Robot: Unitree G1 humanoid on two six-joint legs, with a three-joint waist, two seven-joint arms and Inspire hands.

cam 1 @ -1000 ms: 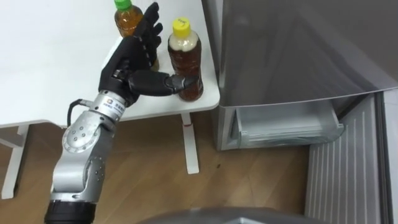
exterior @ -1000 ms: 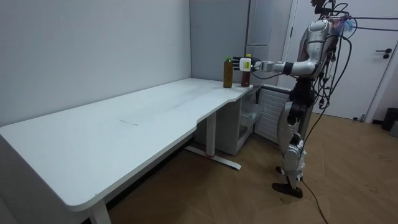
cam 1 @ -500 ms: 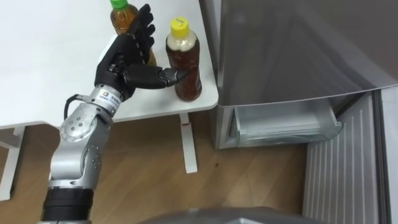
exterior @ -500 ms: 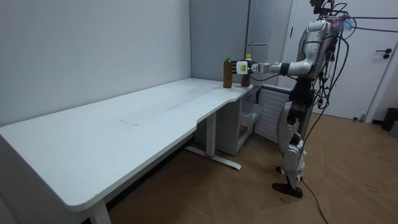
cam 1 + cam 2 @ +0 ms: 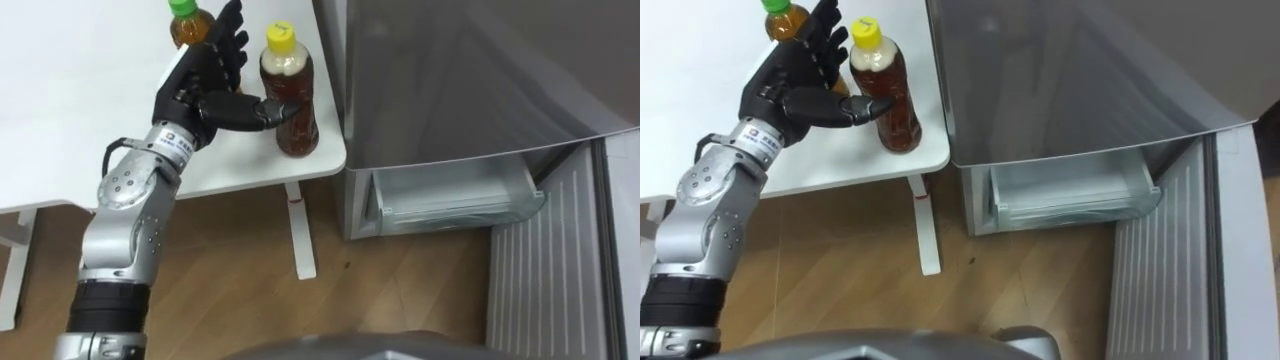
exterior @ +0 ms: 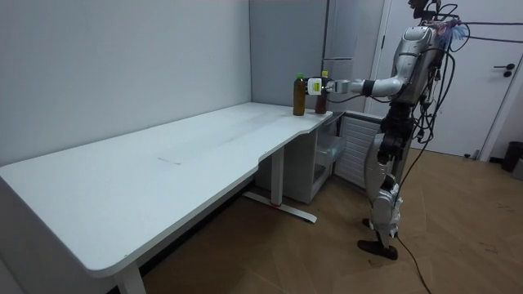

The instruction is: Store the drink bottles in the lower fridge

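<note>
The yellow-capped plastic bottle of brown tea stands upright near the right corner of the white table. The black left hand is at its left, fingers straight and spread, thumb reaching across in front of it. A green-capped bottle stands farther left; right, the lower drawer of the grey fridge is open

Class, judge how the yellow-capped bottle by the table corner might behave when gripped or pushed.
The yellow-capped bottle looks nearly full, so probably heavy for its size. Tall and narrow, close to the table corner, it could tip off if the left hand pushes sideways.
</note>
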